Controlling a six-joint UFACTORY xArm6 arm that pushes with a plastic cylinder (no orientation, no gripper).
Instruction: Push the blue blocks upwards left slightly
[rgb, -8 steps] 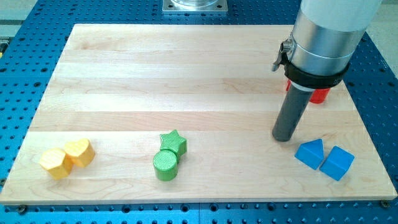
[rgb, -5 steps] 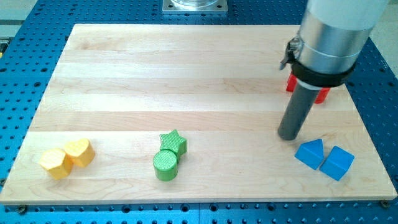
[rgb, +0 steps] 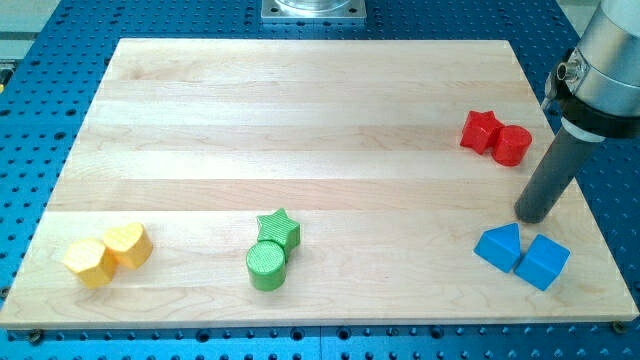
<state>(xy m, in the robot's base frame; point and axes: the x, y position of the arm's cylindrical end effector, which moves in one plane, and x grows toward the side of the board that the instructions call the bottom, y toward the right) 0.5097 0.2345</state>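
Note:
Two blue blocks lie at the view's bottom right: a blue triangular block (rgb: 499, 247) and a blue cube (rgb: 543, 262), touching each other. My tip (rgb: 531, 218) rests on the board just above them, a little above the gap between the two, not touching either. The dark rod rises up and to the right to the grey arm at the view's right edge.
A red star block (rgb: 481, 131) and a red cylinder (rgb: 512, 146) sit above my tip. A green star (rgb: 279, 229) and green cylinder (rgb: 266, 266) sit at bottom centre. Two yellow blocks (rgb: 107, 254) lie at bottom left. The board's right edge (rgb: 585, 190) is close.
My tip has slid to the right, from left of the blue blocks to just above them. The red blocks are now uncovered. No block has moved.

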